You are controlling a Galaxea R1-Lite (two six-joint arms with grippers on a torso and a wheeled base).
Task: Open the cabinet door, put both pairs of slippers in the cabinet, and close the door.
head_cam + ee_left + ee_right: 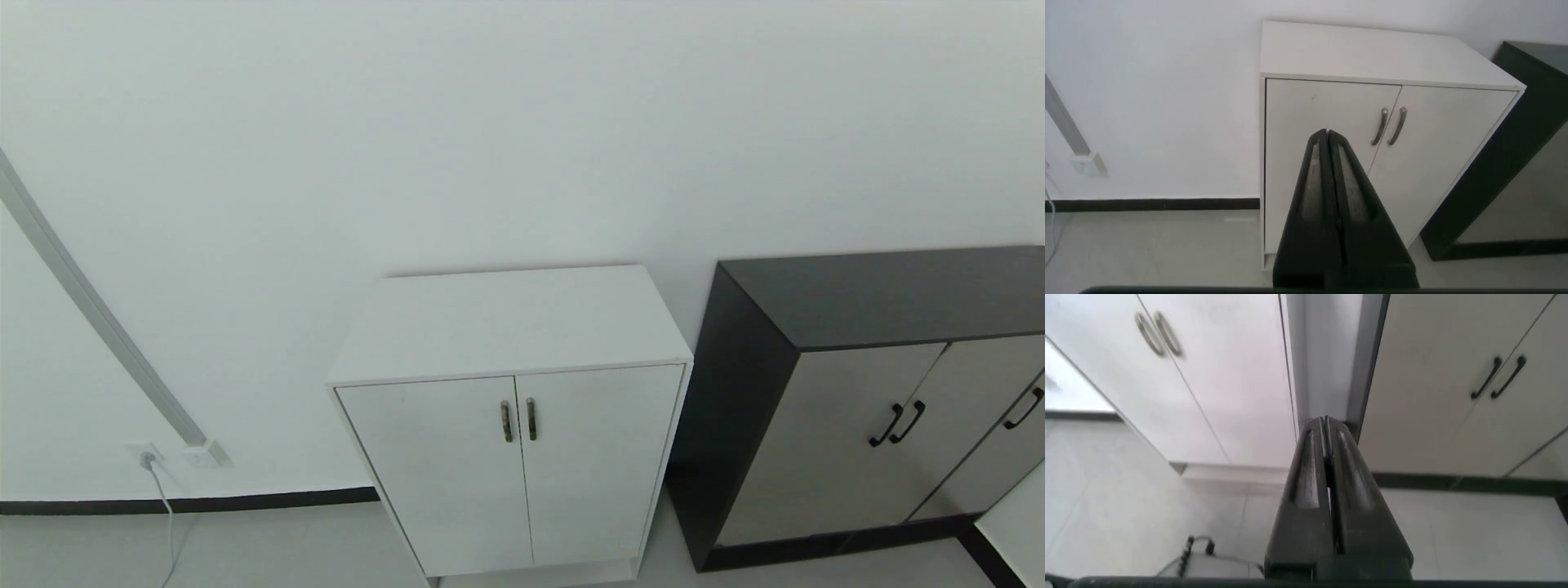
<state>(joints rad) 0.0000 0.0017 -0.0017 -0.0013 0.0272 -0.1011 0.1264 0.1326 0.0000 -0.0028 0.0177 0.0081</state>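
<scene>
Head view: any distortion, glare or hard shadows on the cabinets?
Head view: wide-angle, the white cabinet tapers downward; the dark cabinet has softly shiny doors, no hard glare. Left wrist view: even light, cabinet edges lean. Right wrist view: even light, no hard shadows.

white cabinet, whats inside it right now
The inside is hidden: both doors of the white cabinet are shut, their handles side by side at the centre seam. Only the door fronts and top panel show.

One white cabinet (pixel 506 322) (one black cabinet (pixel 898 294)).
</scene>
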